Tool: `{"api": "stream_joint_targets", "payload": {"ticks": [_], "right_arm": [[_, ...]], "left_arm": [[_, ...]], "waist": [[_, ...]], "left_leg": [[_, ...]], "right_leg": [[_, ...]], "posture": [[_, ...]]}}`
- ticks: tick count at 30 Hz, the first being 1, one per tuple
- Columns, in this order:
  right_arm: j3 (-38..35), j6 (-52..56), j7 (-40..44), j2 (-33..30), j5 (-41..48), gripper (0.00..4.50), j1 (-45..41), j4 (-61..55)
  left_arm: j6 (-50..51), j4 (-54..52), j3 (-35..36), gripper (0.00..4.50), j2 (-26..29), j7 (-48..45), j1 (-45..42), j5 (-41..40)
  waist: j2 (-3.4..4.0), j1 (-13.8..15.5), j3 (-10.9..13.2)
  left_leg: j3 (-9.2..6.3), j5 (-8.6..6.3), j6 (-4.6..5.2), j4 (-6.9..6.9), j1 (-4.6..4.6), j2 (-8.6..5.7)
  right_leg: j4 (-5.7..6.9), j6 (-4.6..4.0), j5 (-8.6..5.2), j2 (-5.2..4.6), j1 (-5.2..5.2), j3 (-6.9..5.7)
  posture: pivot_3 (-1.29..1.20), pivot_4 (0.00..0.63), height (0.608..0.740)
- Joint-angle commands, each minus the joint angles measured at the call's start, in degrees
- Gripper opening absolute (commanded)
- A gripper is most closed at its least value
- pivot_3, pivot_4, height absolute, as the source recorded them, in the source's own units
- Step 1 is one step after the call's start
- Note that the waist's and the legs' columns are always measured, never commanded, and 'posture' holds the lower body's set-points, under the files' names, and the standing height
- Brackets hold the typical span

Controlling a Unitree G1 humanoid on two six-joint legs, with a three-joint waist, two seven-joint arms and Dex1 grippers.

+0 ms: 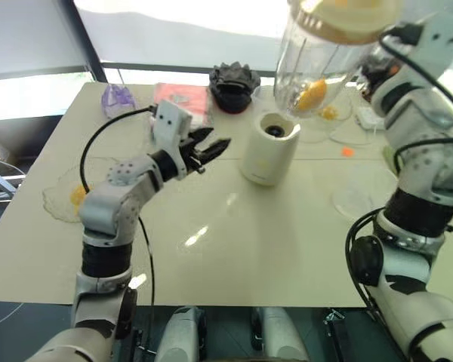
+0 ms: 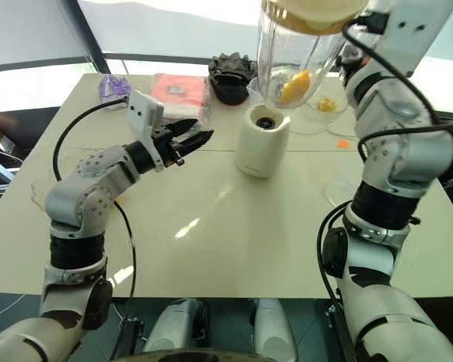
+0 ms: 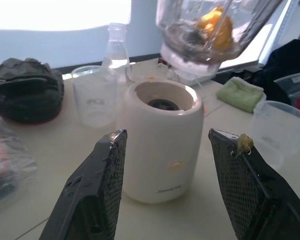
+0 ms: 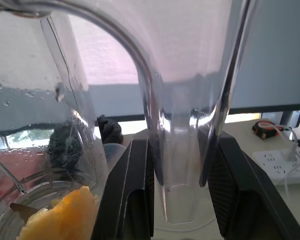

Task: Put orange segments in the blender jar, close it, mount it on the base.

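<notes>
**Q:** Where did the jar sit against the base?

**A:** I logged it off the bench, lid on, an orange segment inside. The right claw was pinched on the handle. The jar's long axis ran tilted, its top leaning toward the robot's right. Its foot hung just above the base, offset toward the robot's right. The base stood upright with its socket facing up.

**Q:** And the left claw?

**A:** Spread and empty, pointing at the base from its left, near it but apart.

**Q:** Next move?

**A:** My read was that the right arm does the mounting: shift the jar slightly left and straighten it to line up the axes, then lower it.
</notes>
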Motion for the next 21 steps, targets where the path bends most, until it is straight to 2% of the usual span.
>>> {"api": "stream_joint_targets", "payload": {"ticks": [1,12,21], "right_arm": [[-0.72,-7.0,0.48,-0.35,0.17,1.14,-4.3,3.17],[-0.43,-10.12,0.01,2.47,1.89,1.14,-5.45,10.64],[3.69,-4.55,0.26,2.53,0.77,1.14,-1.22,5.0]], "left_arm": [[1.44,-5.6,0.52,2.69,2.01,0.14,1.12,-2.56],[0.64,-9.34,-1.36,2.69,8.39,-0.38,4.58,-3.08],[-1.61,-9.57,-2.83,2.69,11.51,-0.6,7.23,-2.42]], "waist": [[0.03,-0.05,0.02],[0.07,0.01,0.04],[0.08,0.2,0.04]], "left_leg": [[0.0,0.0,0.0,-0.03,0.0,0.01],[0.0,0.02,-0.04,-0.31,0.04,0.04],[-0.01,0.03,-0.06,-0.31,0.03,0.05]], "right_leg": [[0.01,0.0,0.0,0.03,-0.02,-0.01],[-0.04,0.0,0.0,0.06,-0.09,-0.05],[-0.05,-0.01,-0.01,0.05,-0.08,-0.06]], "posture": [[0.0,0.15,0.74],[0.0,0.15,0.74],[0.0,0.15,0.74]]}}
